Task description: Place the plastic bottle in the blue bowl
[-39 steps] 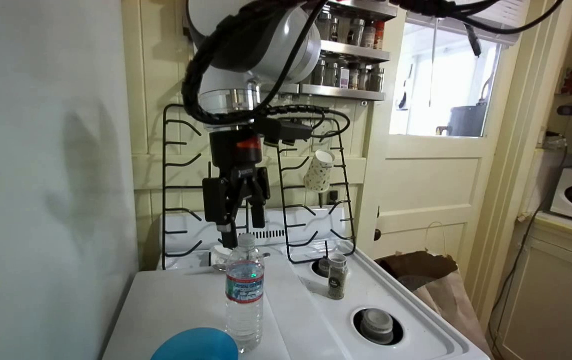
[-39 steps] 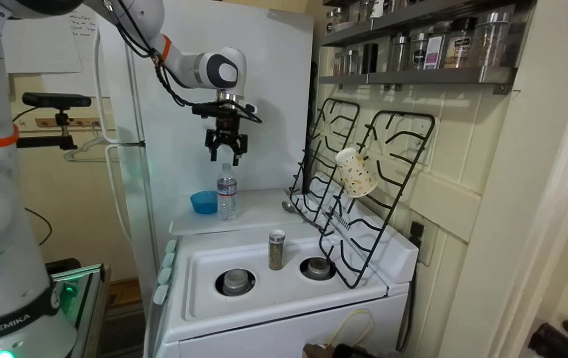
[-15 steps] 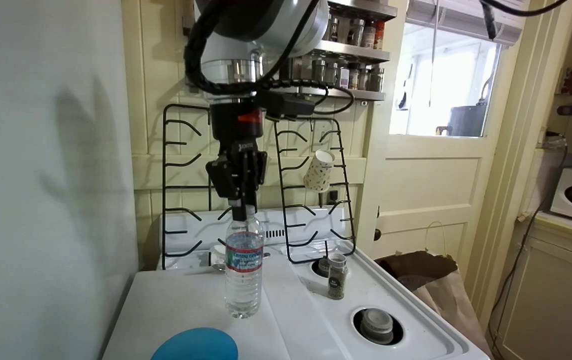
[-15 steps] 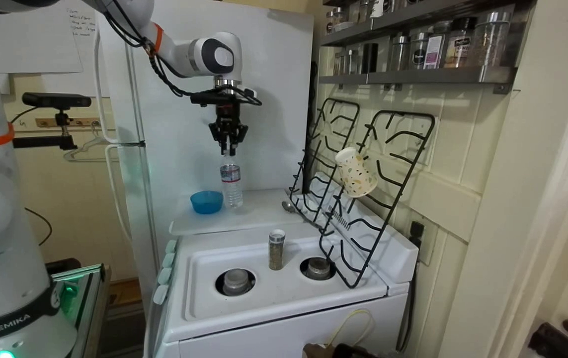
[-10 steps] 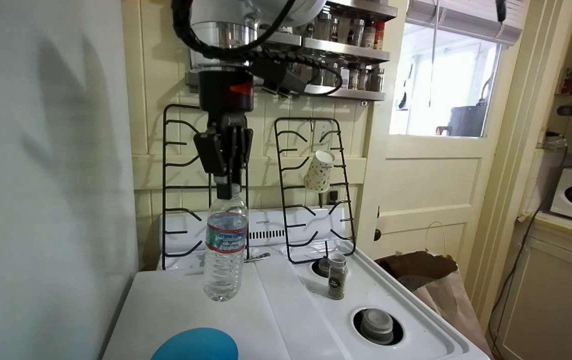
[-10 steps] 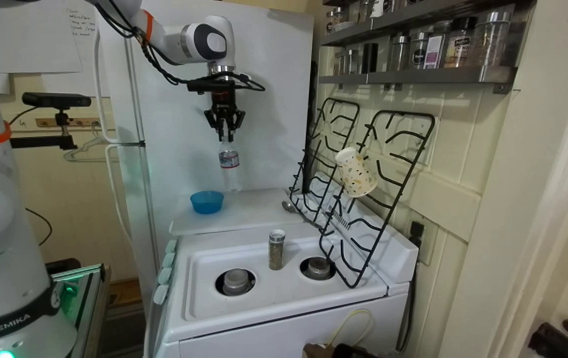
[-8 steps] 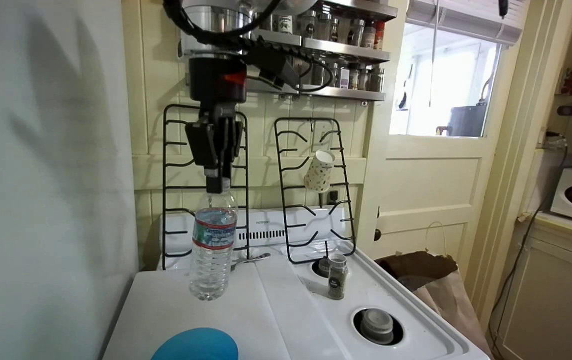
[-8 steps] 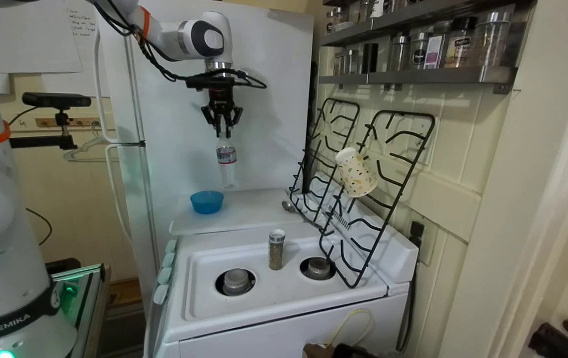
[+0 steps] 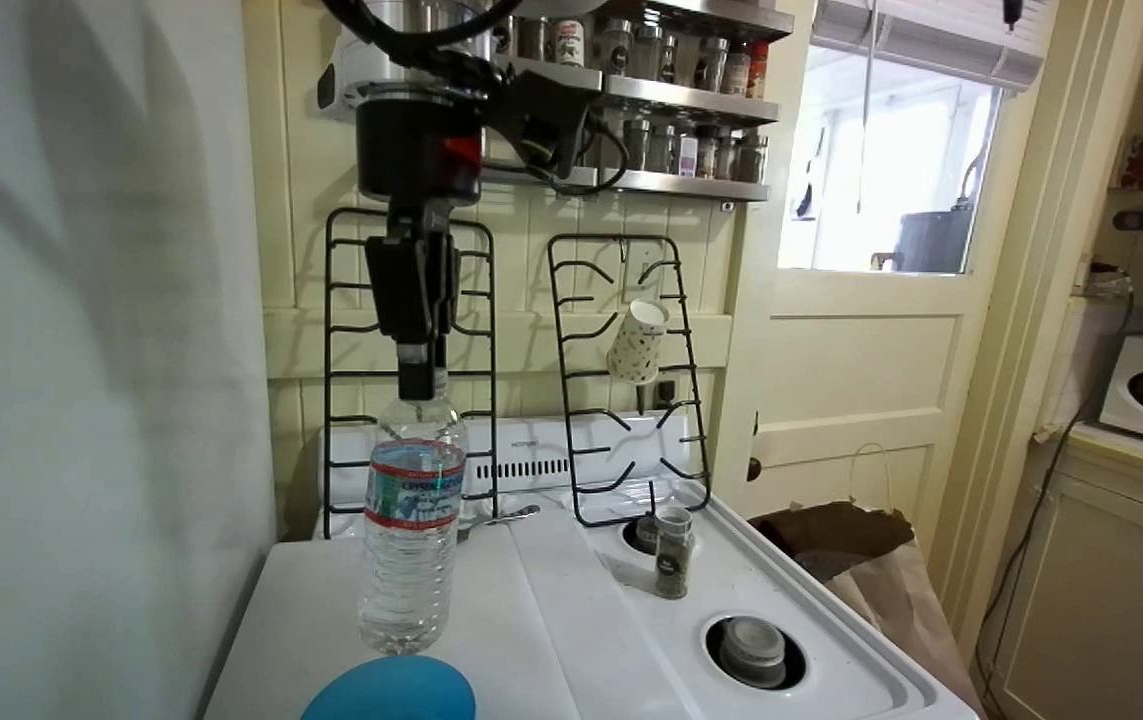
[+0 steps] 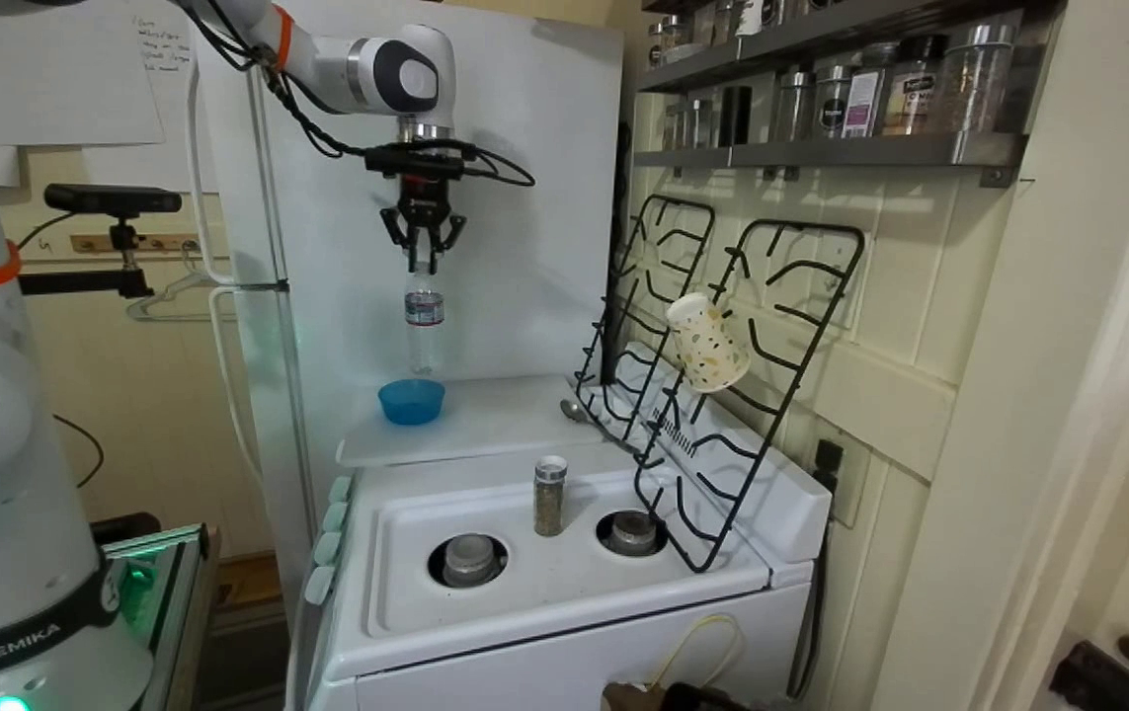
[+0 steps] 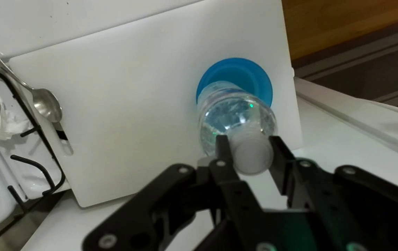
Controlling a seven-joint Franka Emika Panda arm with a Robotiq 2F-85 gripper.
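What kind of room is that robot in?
Most likely a kitchen. There's a white stove with round burners on top, shelves lined with small jars, and what looks like a tall white fridge.

In an exterior view, the white stove [image 10: 564, 588] carries a small jar [image 10: 549, 501] centrally and, towards eleven o'clock, a white board [image 10: 515, 423]: blue bowl [image 10: 412, 405] at nine, spoon [image 10: 574, 410] at three

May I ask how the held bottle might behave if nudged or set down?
The bottle may swing, since the pincer grips only its top. It is clear and ridged like thin plastic, so it would probably flex. Stood in the low bowl, it might tip, being tall and narrow.
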